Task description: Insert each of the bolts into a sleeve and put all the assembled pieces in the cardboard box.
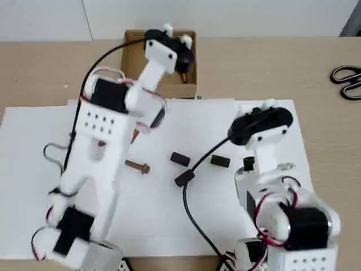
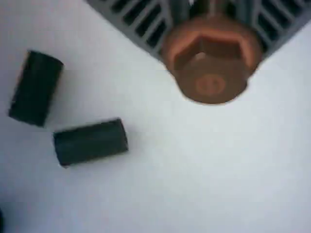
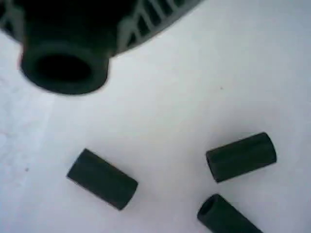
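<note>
Bolt (image 2: 210, 63) with a copper hex head was pinched in the left gripper (image 2: 206, 17), head toward the wrist camera. It hung above white paper (image 2: 218, 184) on which two loose black sleeves (image 2: 90, 141) lay. Right gripper (image 1: 249, 161) was closed around another sleeve (image 3: 63, 68), whose open bore faced its wrist camera, unfilled. From overhead, three sleeves (image 1: 180, 159) lay loose near the paper's centre, with the held sleeve just at their 3 o'clock and a spare bolt (image 1: 137, 166) at their 9 o'clock. Cardboard box (image 1: 133, 62) sat at the table's 12 o'clock. An arm stretched over it, and a copper piece (image 1: 183, 74) showed there; sleeved or not, I could not tell. The job looked early: several bolts and sleeves were left to join, though whether any finished piece was boxed was not plain.
</note>
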{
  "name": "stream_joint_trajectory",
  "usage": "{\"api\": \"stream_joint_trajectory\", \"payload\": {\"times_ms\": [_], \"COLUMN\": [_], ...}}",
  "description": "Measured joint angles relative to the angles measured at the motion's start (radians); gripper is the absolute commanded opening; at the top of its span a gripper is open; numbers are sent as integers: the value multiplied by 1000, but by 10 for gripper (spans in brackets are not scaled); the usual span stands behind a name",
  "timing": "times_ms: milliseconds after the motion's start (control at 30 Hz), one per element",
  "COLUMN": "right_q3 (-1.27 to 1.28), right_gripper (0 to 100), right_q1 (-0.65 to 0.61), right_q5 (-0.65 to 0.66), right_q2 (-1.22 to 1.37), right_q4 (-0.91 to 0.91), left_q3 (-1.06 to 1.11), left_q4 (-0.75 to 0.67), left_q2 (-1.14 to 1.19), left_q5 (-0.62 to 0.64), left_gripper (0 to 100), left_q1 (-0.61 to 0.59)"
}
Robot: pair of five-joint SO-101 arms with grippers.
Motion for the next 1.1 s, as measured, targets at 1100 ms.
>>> {"api": "stream_joint_trajectory", "payload": {"times_ms": [1100], "right_q3": [801], "right_gripper": [2], "right_q1": [-477], "right_q5": [0], "right_q2": [-620], "right_q4": [-597], "left_q3": [1619], "left_q4": [-804], "left_q2": [-1636], "left_q5": [586], "left_gripper": [6], "left_q1": [63]}}
